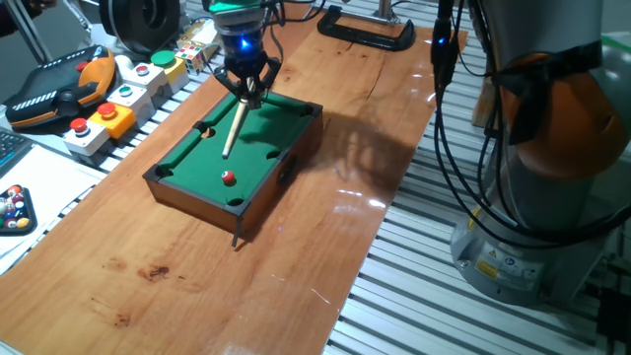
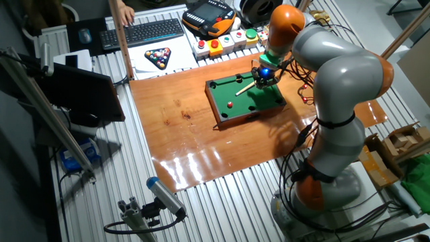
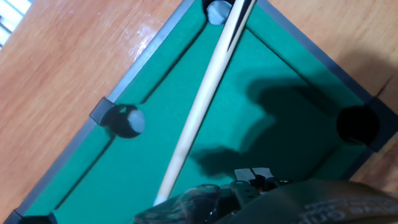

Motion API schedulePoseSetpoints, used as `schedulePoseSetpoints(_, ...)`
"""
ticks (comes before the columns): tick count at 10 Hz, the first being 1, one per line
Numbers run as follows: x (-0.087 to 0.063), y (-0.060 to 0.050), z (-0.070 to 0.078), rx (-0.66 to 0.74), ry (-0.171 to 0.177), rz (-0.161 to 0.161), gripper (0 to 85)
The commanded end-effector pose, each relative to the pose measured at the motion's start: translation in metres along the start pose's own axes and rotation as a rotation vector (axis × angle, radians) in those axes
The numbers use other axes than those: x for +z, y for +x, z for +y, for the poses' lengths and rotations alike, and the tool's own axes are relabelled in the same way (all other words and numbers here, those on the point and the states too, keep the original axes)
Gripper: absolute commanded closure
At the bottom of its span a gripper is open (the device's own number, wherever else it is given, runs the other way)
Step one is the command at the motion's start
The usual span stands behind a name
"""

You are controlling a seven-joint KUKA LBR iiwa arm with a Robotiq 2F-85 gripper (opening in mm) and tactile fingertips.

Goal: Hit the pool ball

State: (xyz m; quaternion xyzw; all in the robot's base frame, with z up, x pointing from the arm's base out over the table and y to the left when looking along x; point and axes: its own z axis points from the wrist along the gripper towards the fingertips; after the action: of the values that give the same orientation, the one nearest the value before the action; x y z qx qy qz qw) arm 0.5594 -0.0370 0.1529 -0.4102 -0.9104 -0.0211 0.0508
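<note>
Wood tabletop (image 1: 246,286) fills the near part of one fixed view; mini pool table (image 1: 187,163) w/ green felt sits on it toward the far-left. Pool ball (image 1: 229,178), red w/ white spot, rests on felt near the table's near end, a short way from the cue tip. Gripper (image 1: 250,92) hangs over the far end of the felt, blue light lit above it, fingers closed around the upper part of a pale wooden cue stick (image 1: 233,128). Cue slopes down from gripper toward the ball, tip over mid-felt. Hand view: cue (image 3: 205,99) crosses the felt diagonally, passing by a corner pocket (image 3: 217,9). Other fixed view: ball (image 2: 230,104) near the left part of the felt; racked multicolour balls (image 2: 160,58) on white sheet far-left, next to a keyboard (image 2: 144,31).
</note>
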Motion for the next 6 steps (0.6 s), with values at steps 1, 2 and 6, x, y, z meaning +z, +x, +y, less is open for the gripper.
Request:
schedulePoseSetpoints(1, -0.0001, 0.0001, 0.0, -0.011, 0.006, -0.002, 84.3)
schedulePoseSetpoints(2, -0.0001, 0.0001, 0.0, -0.029, 0.0, -0.009, 84.3)
schedulePoseSetpoints(6, -0.0001, 0.0001, 0.0, -0.046, 0.014, -0.059, 84.3)
